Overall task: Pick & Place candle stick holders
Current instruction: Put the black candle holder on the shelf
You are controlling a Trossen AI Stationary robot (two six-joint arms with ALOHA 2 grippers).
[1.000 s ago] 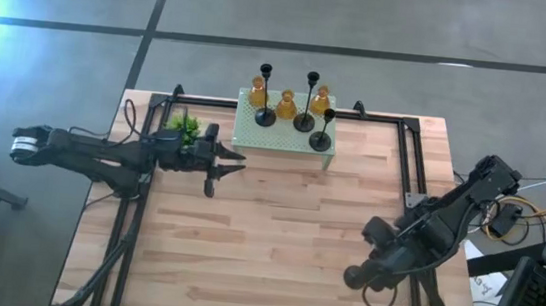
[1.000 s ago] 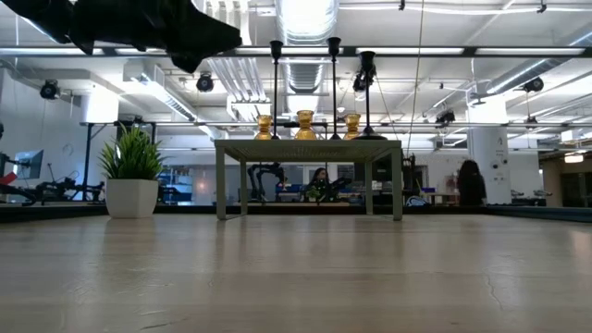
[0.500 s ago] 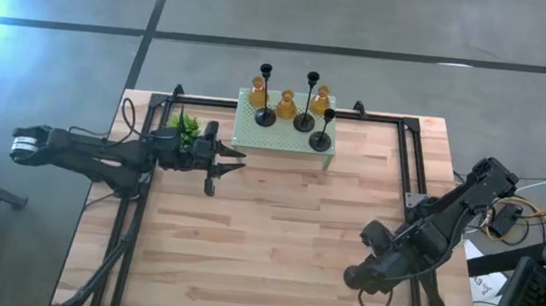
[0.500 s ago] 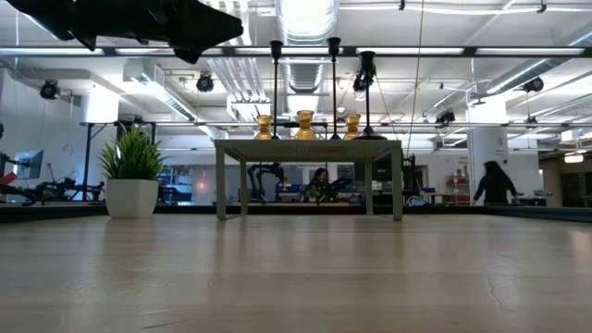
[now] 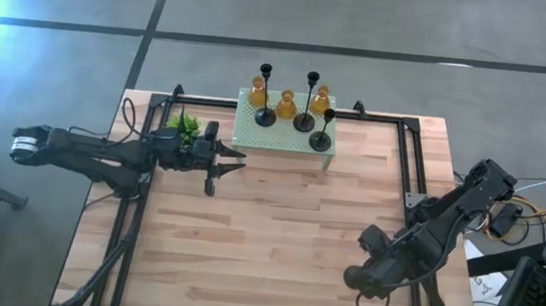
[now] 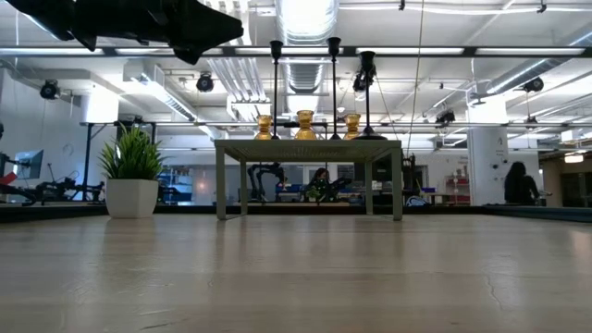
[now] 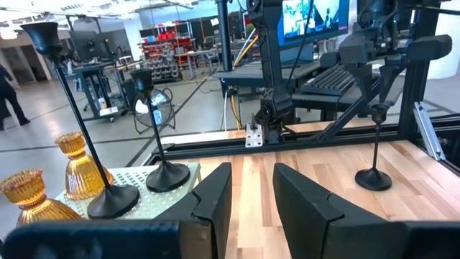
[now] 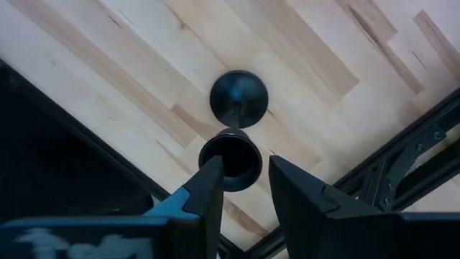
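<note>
Right gripper [image 8: 243,164], in its own wrist view, points straight down over the lone black candle stick holder [image 8: 238,97]. Its fingers are partly apart and flank the holder's cup. They do not look clamped on it, so it appears to hold nothing. The holder stands upright on the table [image 8: 108,65], with its long axis running down away from the gripper, so the coming move looks like a plain vertical one.

From above, the right arm [image 5: 426,228] hangs well away from the mint-green perforated stand [image 5: 274,140], toward the table's near right corner, and it partly hides the lone holder. Three black holders [image 5: 304,122] and three amber holders [image 5: 286,105] stand on the stand. The left gripper [image 5: 223,168] waits just beside the stand, partly open and empty.

At table height only the holders on the stand show.

In the left wrist view, the lone holder stands far beyond the stand, so the right arm is much the nearer.
</note>
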